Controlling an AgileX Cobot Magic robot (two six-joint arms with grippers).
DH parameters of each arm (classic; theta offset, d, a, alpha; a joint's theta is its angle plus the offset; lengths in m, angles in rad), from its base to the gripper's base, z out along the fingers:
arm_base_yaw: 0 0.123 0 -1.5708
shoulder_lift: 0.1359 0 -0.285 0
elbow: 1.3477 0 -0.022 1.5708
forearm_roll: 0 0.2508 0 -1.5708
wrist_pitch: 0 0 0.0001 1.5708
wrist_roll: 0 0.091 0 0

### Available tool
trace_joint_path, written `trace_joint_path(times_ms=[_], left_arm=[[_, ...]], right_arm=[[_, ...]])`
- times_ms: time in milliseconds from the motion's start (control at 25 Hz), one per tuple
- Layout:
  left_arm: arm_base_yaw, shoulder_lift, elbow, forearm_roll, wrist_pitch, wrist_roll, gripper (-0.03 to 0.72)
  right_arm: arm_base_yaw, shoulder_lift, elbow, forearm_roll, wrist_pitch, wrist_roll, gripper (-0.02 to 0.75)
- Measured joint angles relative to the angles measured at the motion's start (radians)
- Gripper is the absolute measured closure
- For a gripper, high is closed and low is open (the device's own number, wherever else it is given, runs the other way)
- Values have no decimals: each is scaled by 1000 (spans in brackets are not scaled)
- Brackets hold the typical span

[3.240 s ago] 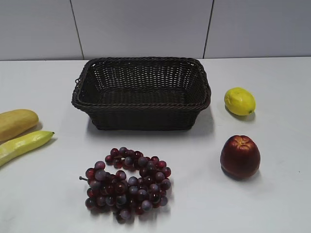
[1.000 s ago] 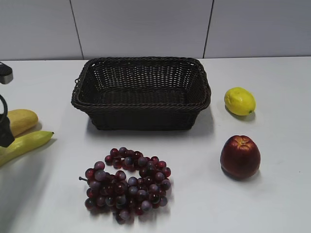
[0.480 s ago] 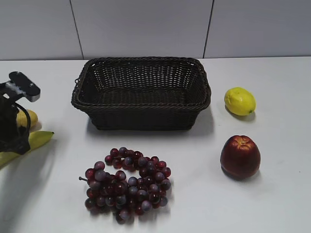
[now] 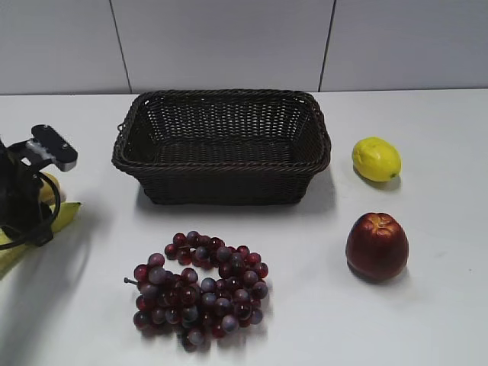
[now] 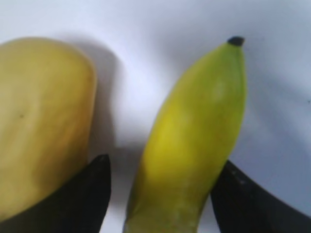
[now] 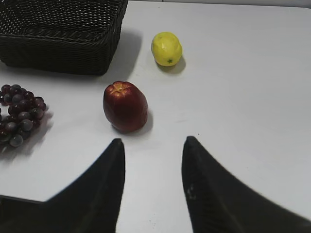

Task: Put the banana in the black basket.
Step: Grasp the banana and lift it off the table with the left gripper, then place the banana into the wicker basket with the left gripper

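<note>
At the far left edge of the exterior frame, my left gripper [image 4: 23, 221] hangs low over the banana [image 4: 62, 216], whose yellow end pokes out to its right on the white table [image 4: 427, 305]. In the left wrist frame the claw is spread, one dark finger [image 5: 82, 196] at lower left and the other at lower right, with the banana [image 5: 194, 145] lying between them, its dark tip toward the upper right; I cannot tell whether either finger touches it. A duller orange-yellow fruit [image 5: 41, 121] lies just beside it on the left.

The black basket [image 4: 223, 145] stands at upper centre, nothing visible inside. Red grapes [image 4: 200, 288] lie below it; a lemon [image 4: 376, 158] and a red apple [image 4: 377, 245] sit at right.

My right gripper [image 6: 153, 189], seen in its wrist frame, is spread above bare table, gripping nothing.
</note>
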Motion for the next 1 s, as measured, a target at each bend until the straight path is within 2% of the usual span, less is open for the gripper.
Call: trace_joint_path(times_ms=[240, 480, 640, 800, 1000], left_arm=[[-41, -42, -86, 3, 166, -1, 290], [-118, -156, -309, 60, 295, 9, 290], [-199, -143, -498, 93, 298, 149, 290], [-297, -36, -679, 103, 271, 257, 290], [-413, 128, -811, 158, 170, 354, 290]], right_arm=[[0, 0, 0, 0, 0, 0, 439], [0, 0, 0, 0, 0, 0, 439], [0, 0, 0, 0, 0, 0, 439], [0, 0, 0, 0, 0, 0, 439], [0, 0, 0, 0, 0, 0, 439]])
